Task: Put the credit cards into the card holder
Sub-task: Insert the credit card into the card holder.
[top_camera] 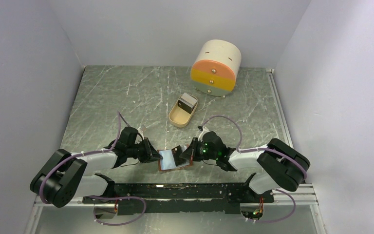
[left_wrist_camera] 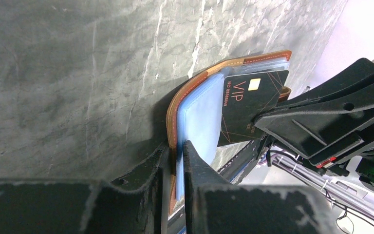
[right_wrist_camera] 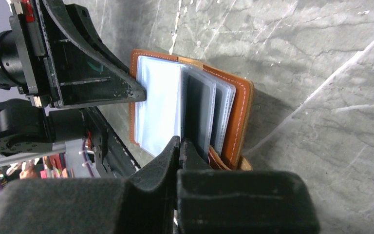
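The tan-brown card holder (top_camera: 171, 160) lies open near the table's front edge, its clear pockets fanned up. My left gripper (top_camera: 155, 156) is shut on its left flap and a bluish pocket, as the left wrist view shows (left_wrist_camera: 180, 152). My right gripper (top_camera: 187, 152) is shut on a black "VIP" credit card (left_wrist_camera: 249, 105), holding it on edge among the pockets of the holder (left_wrist_camera: 185, 92). In the right wrist view my right gripper (right_wrist_camera: 181, 144) pinches the dark card (right_wrist_camera: 198, 113) beside the holder's brown cover (right_wrist_camera: 237, 112). More cards (top_camera: 189, 101) stand in the tray.
A beige oval tray (top_camera: 179, 116) sits behind the holder at mid-table. A round cream-and-orange drawer box (top_camera: 215, 68) stands at the back right. White walls close in the grey marbled table on three sides.
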You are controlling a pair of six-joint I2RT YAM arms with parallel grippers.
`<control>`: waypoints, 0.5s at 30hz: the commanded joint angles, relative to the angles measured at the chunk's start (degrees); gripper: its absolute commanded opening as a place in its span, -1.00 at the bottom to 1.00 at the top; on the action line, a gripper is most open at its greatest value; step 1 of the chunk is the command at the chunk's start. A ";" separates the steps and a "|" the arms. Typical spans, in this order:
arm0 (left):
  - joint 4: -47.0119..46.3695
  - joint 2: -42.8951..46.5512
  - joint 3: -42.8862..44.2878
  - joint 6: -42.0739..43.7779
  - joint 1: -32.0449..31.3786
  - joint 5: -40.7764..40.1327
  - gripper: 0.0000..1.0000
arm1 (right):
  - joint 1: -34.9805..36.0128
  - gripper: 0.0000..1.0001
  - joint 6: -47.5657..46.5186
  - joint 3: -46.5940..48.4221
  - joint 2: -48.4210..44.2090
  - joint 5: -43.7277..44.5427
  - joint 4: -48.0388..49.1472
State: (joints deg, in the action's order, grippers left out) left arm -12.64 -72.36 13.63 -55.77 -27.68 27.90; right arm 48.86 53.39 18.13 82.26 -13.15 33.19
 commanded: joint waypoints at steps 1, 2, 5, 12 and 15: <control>-0.93 -0.85 -0.72 0.87 0.26 -1.48 -0.65 | 0.87 -1.00 -1.09 -1.18 0.42 -0.26 1.58; -0.90 -0.85 -0.64 0.84 0.27 -1.52 -0.66 | 1.00 -1.00 -0.67 -1.46 0.42 -0.36 2.03; -0.67 -0.40 -0.78 0.82 0.26 -1.70 -0.66 | 1.43 -1.00 -0.07 -1.72 0.12 -0.07 2.05; 0.21 -0.48 -0.25 0.98 0.26 -2.16 -0.67 | 1.41 -1.00 3.43 -2.46 0.19 0.57 1.31; 0.29 -0.37 -0.27 0.79 0.26 -2.19 -0.68 | 1.49 -1.00 5.21 -2.91 0.89 0.67 1.81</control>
State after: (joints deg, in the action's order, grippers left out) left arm -12.58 -72.64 13.63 -55.75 -27.68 27.40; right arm 49.95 56.36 16.51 82.28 -13.13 34.76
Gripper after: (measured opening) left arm 0.169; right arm 0.010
